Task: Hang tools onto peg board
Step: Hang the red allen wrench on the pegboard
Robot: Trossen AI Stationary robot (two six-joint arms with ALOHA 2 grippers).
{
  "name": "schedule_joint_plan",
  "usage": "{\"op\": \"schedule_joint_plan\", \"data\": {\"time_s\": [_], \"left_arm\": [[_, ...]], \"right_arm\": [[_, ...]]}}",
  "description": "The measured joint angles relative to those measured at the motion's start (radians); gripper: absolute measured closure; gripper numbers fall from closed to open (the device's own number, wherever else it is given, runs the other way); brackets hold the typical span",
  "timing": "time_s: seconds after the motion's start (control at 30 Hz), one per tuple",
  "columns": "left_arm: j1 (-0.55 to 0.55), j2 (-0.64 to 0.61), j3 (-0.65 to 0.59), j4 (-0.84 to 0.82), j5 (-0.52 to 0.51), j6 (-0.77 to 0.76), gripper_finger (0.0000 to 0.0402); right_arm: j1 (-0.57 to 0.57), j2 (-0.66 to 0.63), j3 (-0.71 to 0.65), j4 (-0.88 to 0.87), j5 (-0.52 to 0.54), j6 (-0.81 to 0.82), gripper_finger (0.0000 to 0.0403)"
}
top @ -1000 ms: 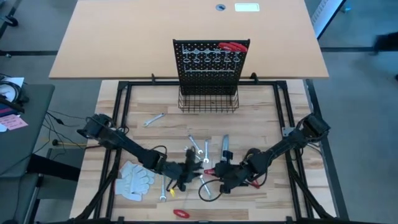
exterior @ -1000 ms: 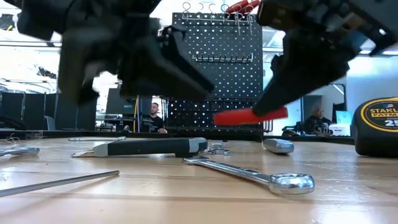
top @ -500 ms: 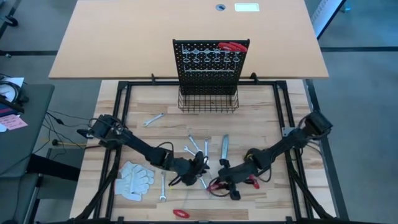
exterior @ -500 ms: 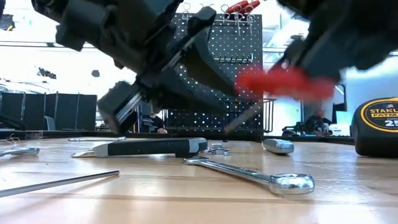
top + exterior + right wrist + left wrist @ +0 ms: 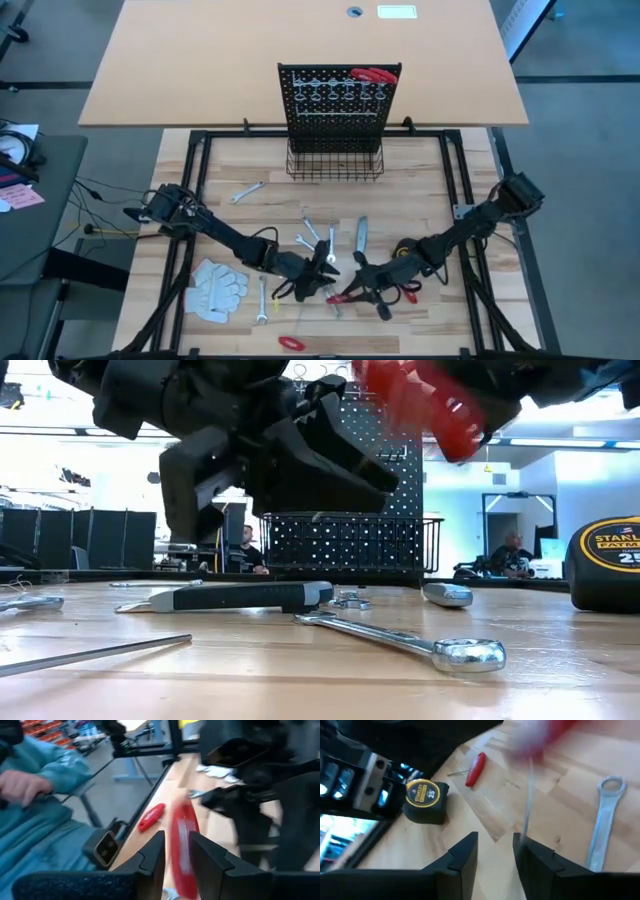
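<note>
Held tool: a red-handled tool with a thin straight shaft sat between the fingers of the right gripper point(image 5: 362, 290), above the near middle of the table point(image 5: 420, 190); in the right wrist view the smooth, rounded red handle ran lengthwise along the fingers, pointing forward past their tips.
Right gripper: clamped on the red handle, raised off the wood beside the left gripper.
Left gripper: its fingers point(image 5: 465, 857) stood a little apart with nothing between them; the left gripper point(image 5: 322, 276) hovered just beside the right one.
Peg board: the peg board point(image 5: 338, 100) stood upright at the far middle of the table, black perforated metal with rows of hooks and a wire basket point(image 5: 336, 165) at its base; another red-handled tool point(image 5: 374, 75) hung at its top right.
Wrench: a long shiny silver wrench point(image 5: 400, 640) lay flat on the wood, ring end toward the low camera.
Knife: a grey-and-black utility knife point(image 5: 240, 596) lay flat, long axis across the low view.
Tape measure: a rounded yellow-and-black tape measure point(image 5: 424, 800) sat on the table.
Screwdriver: a small red-handled screwdriver point(image 5: 290, 342) lay near the front edge.
Gloves: white work gloves point(image 5: 215, 288) lay at the near left.
Person: a teal sleeve point(image 5: 45, 810) and a hand showed beyond the table edge.
</note>
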Motion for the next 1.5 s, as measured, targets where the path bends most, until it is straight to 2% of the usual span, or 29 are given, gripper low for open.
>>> {"op": "schedule_joint_plan", "data": {"time_s": [0.2, 0.4, 0.6, 0.77, 0.87, 0.97, 1.1, 1.2, 1.33, 1.5], "left_arm": [[-0.008, 0.0, 0.0, 0.016, 0.001, -0.107, 0.0341], [-0.009, 0.0, 0.0, 0.011, 0.002, -0.162, 0.0395], [-0.009, 0.0, 0.0, -0.009, 0.002, -0.194, 0.0401], [-0.008, 0.0, 0.0, -0.041, 0.001, -0.232, 0.0401], [-0.008, 0.0, 0.0, -0.04, 0.011, -0.236, 0.0401], [-0.002, 0.0, 0.0, -0.037, 0.071, -0.216, 0.0401], [0.013, 0.0, 0.0, -0.033, 0.086, -0.216, 0.04], [0.018, 0.0, 0.0, 0.002, 0.087, -0.214, 0.04], [0.02, 0.0, 0.0, 0.004, 0.107, -0.18, 0.04], [0.021, 0.0, 0.0, 0.001, 0.106, -0.149, 0.04]], "right_arm": [[-0.007, 0.0, 0.0, -0.003, 0.101, 0.0, 0.0341], [-0.019, -0.005, 0.0, -0.02, 0.137, 0.0, 0.0349], [0.014, -0.119, 0.002, -0.257, 0.168, 0.0, 0.0349], [0.115, -0.139, 0.044, -0.445, 0.165, -0.008, 0.0339], [0.165, -0.093, 0.079, -0.555, 0.159, -0.006, 0.0311], [0.177, -0.035, 0.104, -0.635, 0.153, -0.006, 0.0268], [0.14, 0.022, 0.12, -0.693, 0.15, -0.02, 0.0205], [0.095, 0.05, 0.124, -0.72, 0.131, 0.012, 0.0179], [0.047, 0.094, 0.124, -0.718, -0.026, 0.038, 0.0183], [0.034, 0.149, 0.129, -0.709, -0.033, 0.034, 0.0228]]}}
